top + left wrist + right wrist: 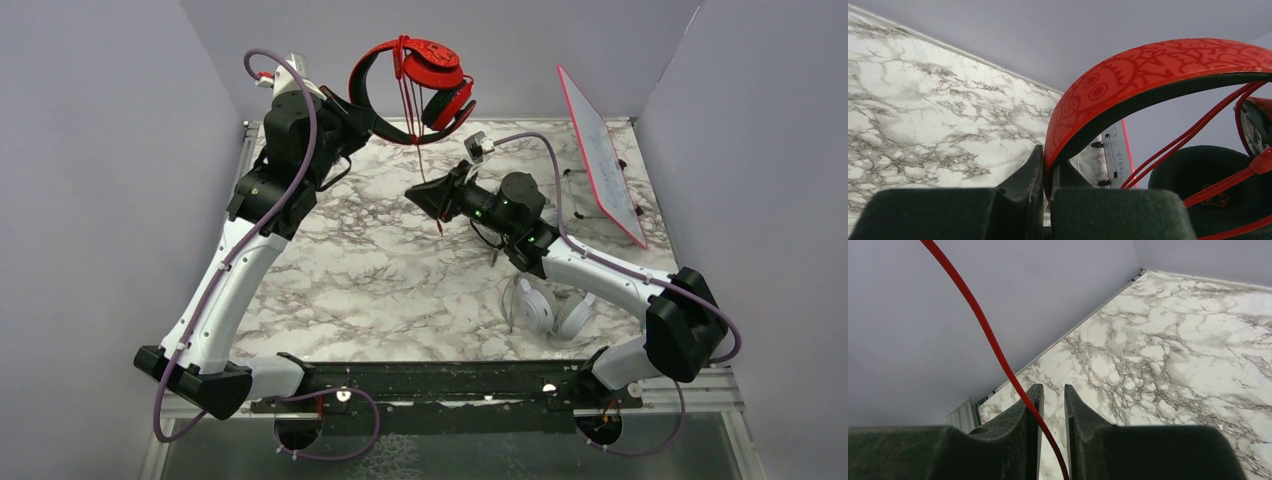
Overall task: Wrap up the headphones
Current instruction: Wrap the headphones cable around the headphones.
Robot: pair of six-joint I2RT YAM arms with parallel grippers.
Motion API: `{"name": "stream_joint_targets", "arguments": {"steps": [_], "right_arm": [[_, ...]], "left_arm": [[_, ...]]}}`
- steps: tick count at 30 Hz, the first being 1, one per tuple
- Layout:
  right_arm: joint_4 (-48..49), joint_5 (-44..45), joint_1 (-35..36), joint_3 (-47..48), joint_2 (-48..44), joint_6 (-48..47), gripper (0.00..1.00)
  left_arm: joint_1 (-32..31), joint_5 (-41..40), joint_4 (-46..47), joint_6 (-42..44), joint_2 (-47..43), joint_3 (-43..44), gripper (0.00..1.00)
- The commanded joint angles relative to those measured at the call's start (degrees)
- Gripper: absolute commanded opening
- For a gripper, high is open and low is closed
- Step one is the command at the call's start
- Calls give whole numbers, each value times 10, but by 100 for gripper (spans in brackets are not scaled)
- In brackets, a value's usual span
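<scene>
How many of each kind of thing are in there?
Robot arms: 2, left arm and right arm.
Headphones: 2 in view, red-and-black headphones and white headphones, partly hidden.
Red-edged board: 1.
Total: 5.

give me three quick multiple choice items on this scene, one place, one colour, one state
1. Where do the white headphones lie? A on the table by the right arm; B hung on the wall; C on a shelf.
2. The cable between the right tool fingers is: A grey; B red; C blue.
3. The left tool is: A open, empty; B shut on the red headband; C holding a cloth.
Key: 1A, the top view shows them there; 2B, the right wrist view shows red; 3B, its fingers clamp the band.
</scene>
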Motion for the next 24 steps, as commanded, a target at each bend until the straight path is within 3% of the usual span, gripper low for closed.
{"name": "stream_joint_targets", "arguments": {"steps": [1,24], "right_arm": [[-12,-14,3,-1,-10,-10,27],[-45,-10,3,-38,-58,-26,49]], "left_arm": [[2,-15,22,5,-18,28,0],[2,-21,16,15,-15,37,0]]}}
